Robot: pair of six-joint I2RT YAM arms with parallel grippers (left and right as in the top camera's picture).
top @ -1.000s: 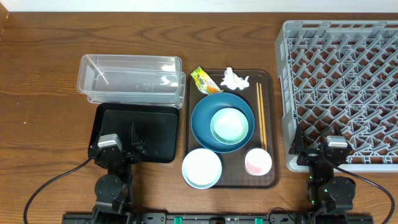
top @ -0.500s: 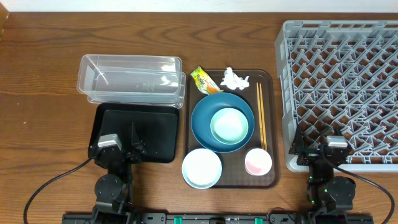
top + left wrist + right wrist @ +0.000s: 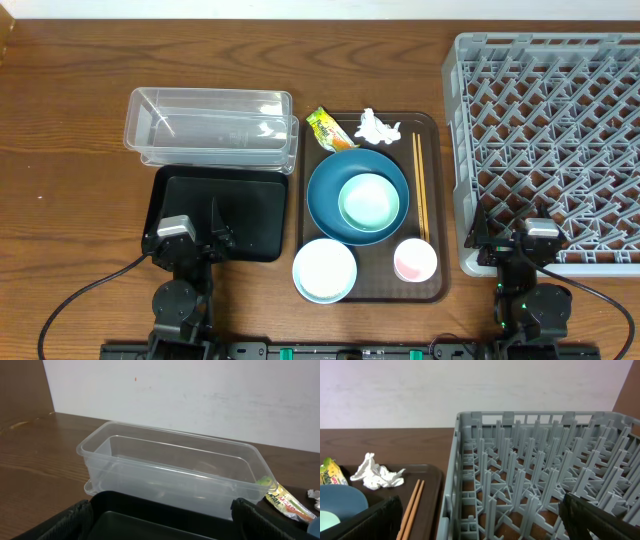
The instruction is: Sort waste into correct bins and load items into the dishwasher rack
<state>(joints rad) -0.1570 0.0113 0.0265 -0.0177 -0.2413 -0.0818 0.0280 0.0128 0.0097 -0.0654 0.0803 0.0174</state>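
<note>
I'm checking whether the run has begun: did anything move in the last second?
Nothing visibly changed. The left gripper and right gripper stay open at the near edge; snack wrapper, tissue, chopsticks and brown tray are where they were.

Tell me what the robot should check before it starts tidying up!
1. Clear tub empty: ok.
2. Black tray empty: ok.
3. Grey rack has free room: ok.
4. Wrapper and tissue uncovered: ok.
5. Both arms' jaws open, holding nothing: ok.
6. Blue bowl free to lift alone: not ok, the mint bowl sits inside it.
</note>
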